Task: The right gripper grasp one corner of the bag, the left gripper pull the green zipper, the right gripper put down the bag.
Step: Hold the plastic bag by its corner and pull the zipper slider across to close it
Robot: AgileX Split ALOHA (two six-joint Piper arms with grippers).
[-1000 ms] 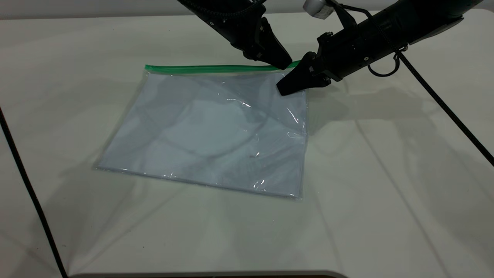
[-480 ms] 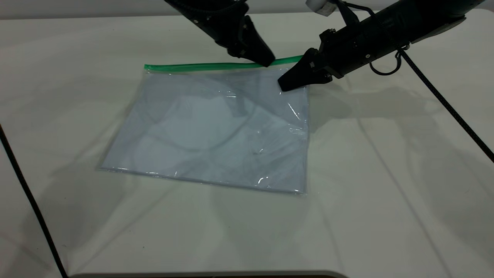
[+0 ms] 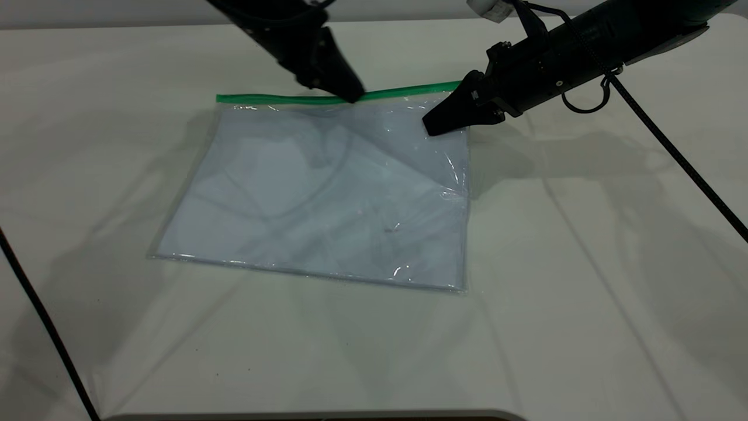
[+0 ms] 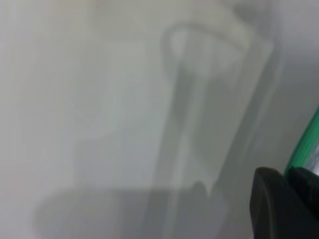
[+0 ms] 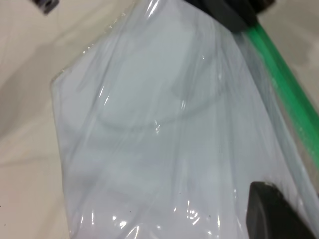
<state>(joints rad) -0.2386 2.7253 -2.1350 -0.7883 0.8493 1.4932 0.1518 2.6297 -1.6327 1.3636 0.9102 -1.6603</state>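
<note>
The bag (image 3: 327, 193), a clear pouch with white sheets inside, lies on the white table, its far right corner raised a little. The green zipper (image 3: 269, 99) runs along its far edge. My left gripper (image 3: 352, 96) is shut on the zipper strip about halfway along; the slider is hidden under the jaws. In the left wrist view the gripper (image 4: 289, 199) pinches the green strip (image 4: 306, 144). My right gripper (image 3: 432, 126) is shut on the bag's far right corner. The right wrist view shows one fingertip (image 5: 271, 214) on the plastic (image 5: 149, 139) and the zipper (image 5: 284, 74).
A black cable (image 3: 41, 316) crosses the table's left side. The right arm's cable (image 3: 672, 152) runs down the right side. The table's front edge (image 3: 315, 414) is near the bottom.
My left gripper has slid left along the green zipper, from near the right corner to about midway. The right gripper keeps hold of the corner, barely moved. The bag shifted slightly.
</note>
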